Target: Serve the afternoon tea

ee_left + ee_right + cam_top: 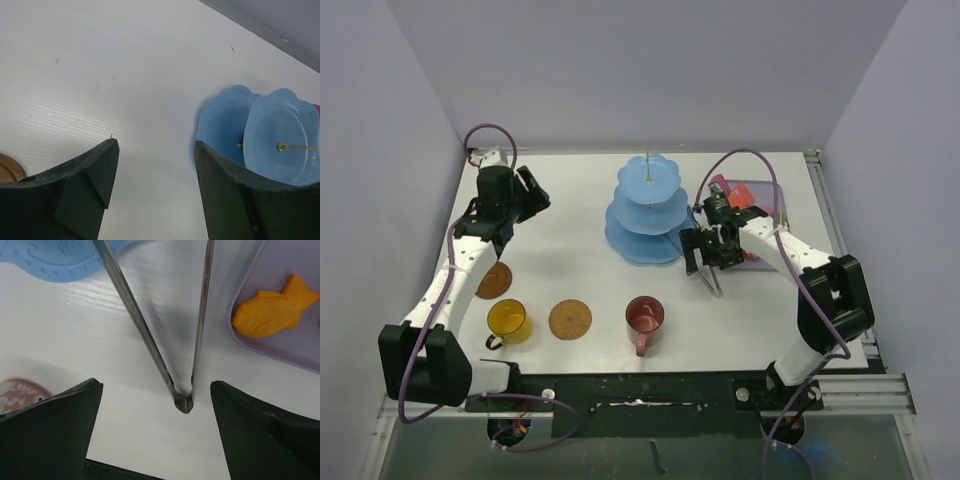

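The stand [647, 215] is standing upright at the centre rear of the surface [570, 200], its long axis pointing up. The right gripper [156, 385] is closing its wide-open fingers [55, 425], flanking the tongs [184, 402] without touching them. The left gripper [156, 142] is partly open, holding nothing.

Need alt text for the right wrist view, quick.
Thin metal tongs lie on the white table between the right gripper's open fingers, hinge nearest. A lilac tray holding an orange fish pastry sits upper right, the blue stand upper left.
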`<control>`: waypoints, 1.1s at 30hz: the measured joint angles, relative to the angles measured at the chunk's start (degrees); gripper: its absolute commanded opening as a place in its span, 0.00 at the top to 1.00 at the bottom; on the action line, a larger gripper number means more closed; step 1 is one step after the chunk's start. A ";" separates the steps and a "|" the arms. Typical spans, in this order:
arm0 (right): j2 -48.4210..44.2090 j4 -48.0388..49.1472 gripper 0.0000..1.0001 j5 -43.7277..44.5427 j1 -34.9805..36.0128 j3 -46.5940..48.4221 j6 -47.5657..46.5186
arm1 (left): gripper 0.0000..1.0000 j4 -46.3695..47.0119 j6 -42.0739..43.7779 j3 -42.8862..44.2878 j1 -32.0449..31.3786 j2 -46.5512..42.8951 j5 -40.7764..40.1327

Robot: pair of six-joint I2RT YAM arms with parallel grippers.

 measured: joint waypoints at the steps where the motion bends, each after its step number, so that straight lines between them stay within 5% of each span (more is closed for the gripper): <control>1: 1.07 0.00 0.07 -0.31 0.00 -0.02 -0.13 | 0.40 0.00 0.00 0.00 0.00 0.00 0.02; 19: 8.61 11.69 0.20 3.96 1.84 -4.11 -3.65 | 0.39 -0.02 0.02 0.00 0.00 0.00 0.04; 33: 5.97 18.49 0.56 10.54 4.46 -8.26 -3.10 | 0.39 -0.07 0.09 0.02 0.00 0.39 0.04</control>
